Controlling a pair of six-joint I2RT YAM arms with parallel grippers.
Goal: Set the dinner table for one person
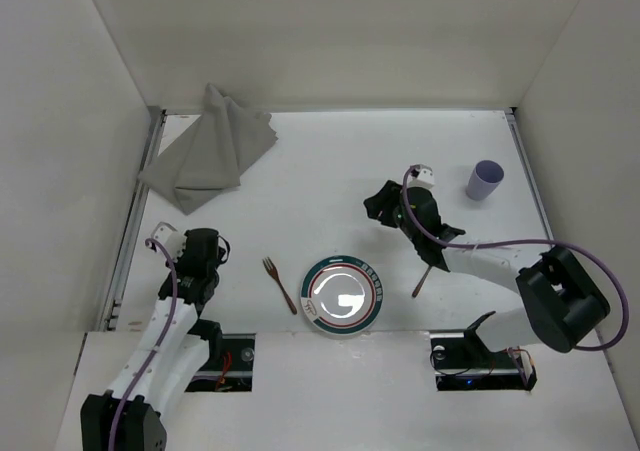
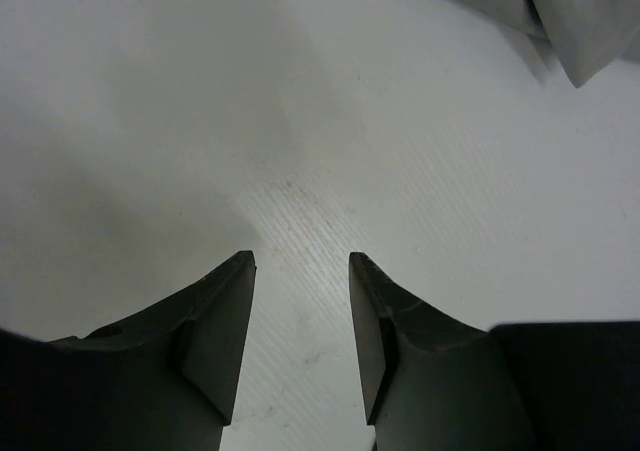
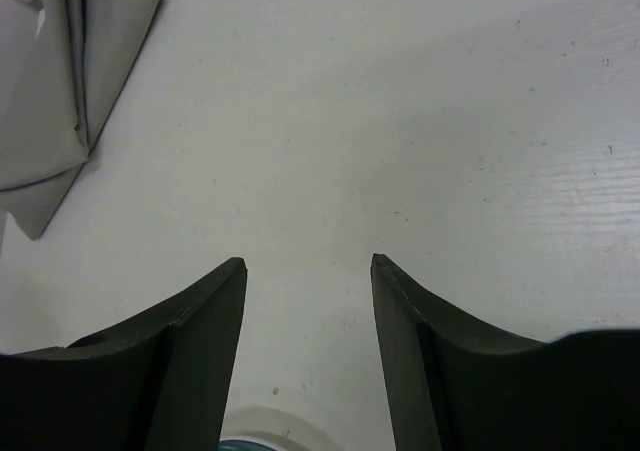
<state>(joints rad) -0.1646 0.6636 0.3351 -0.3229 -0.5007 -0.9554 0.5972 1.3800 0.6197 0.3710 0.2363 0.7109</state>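
The large plain white tabletop [image 1: 320,171] with thin metal side edges lies under everything in the top view, and the setting is judged to be partly laid. At the rear left corner a crumpled grey cloth napkin [image 1: 210,151] is seen, well apart from the place setting. The left pincer [image 2: 300,259] is held spread just above bare tabletop with nothing between its fingers, and a corner of the napkin is caught at the upper right of its wrist view. A slim brown fork [image 1: 278,283] is laid just left of the round white plate with a teal and red rim [image 1: 345,296] at the near edge. The right pincer [image 3: 306,261] is likewise spread and empty. A slim brown utensil [image 1: 420,283] is placed just right of the plate, its upper end hidden under the right arm, so its kind cannot be told. A small lilac cup [image 1: 485,179] is stood at the rear right. The napkin and cup are judged not yet placed. Next, a fold of the napkin would have to be pinched and carried to the fork's side.
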